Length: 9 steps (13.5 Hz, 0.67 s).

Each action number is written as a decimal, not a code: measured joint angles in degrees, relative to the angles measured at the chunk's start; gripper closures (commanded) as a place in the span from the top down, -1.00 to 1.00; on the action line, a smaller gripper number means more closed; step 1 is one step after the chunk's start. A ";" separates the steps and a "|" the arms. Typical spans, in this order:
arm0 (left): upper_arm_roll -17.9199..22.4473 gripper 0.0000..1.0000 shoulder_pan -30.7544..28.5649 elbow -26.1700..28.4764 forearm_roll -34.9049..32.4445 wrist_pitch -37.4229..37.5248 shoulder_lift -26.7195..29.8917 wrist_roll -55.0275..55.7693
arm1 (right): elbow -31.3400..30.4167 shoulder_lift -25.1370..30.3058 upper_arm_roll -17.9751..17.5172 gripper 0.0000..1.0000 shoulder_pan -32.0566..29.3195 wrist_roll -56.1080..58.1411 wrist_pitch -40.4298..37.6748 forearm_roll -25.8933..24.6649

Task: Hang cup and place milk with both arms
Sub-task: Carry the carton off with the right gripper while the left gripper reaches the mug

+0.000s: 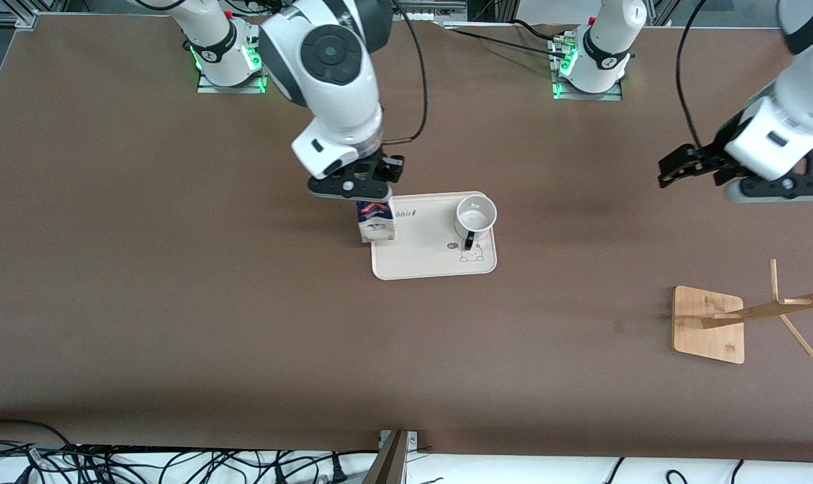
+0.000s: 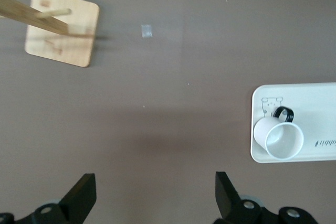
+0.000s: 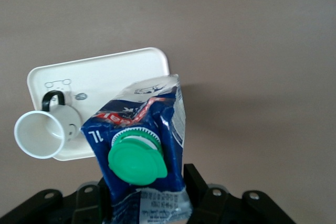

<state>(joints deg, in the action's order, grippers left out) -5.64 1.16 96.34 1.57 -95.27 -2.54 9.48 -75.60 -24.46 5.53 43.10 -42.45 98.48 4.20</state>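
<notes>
A: What is the right gripper (image 1: 364, 195) doing?

B: Its fingers are pinched on the top of the milk (image 1: 375, 220); the carton stands upright at the edge of the cream tray (image 1: 433, 259) toward the right arm's end of the table; whether its base rests on the tray or hangs just above it, I cannot tell.

A: Anything readable on the carton?

B: In the right wrist view the milk (image 3: 147, 145) shows "1L" in white on blue beside the round green cap (image 3: 135, 162); there is smaller print lower down, too fine to read; the tray carries a dark word near its edge that looks like "rabbit", and a small bear drawing near the cup.

A: And the cup?

B: The cup (image 1: 475, 216) stands upright on the tray, mouth up, black handle turned toward the front camera; it sits toward the left arm's end of the tray, well apart from the milk.

A: The left gripper?

B: The left gripper (image 1: 699, 166) hangs over bare table (image 1: 177, 302) near the left arm's end, fingers spread wide and holding nothing; the wooden rack (image 1: 749, 316) stands nearer the front camera than the table under it; the cup is well apart from it.
</notes>
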 measured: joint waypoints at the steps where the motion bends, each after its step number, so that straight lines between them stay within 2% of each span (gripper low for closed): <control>1: -0.13 1.00 0.91 0.04 0.00 -0.06 -1.60 0.00 | 0.01 1.37 0.12 0.08 -1.99 2.37 -1.90 0.00; 5: -0.98 1.00 4.36 0.00 0.60 -0.49 -5.62 -0.01 | -0.05 6.60 0.50 0.08 -12.73 13.10 -8.55 0.00; 9: -7.45 1.00 5.78 0.20 2.09 -2.76 -8.80 0.49 | -1.15 7.87 0.60 0.08 -21.69 26.52 -11.27 -0.08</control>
<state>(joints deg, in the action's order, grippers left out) -13.08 6.94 96.55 3.66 -98.03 -11.34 9.97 -76.75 -16.59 6.13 21.41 -15.93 87.21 4.12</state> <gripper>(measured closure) 0.000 0.458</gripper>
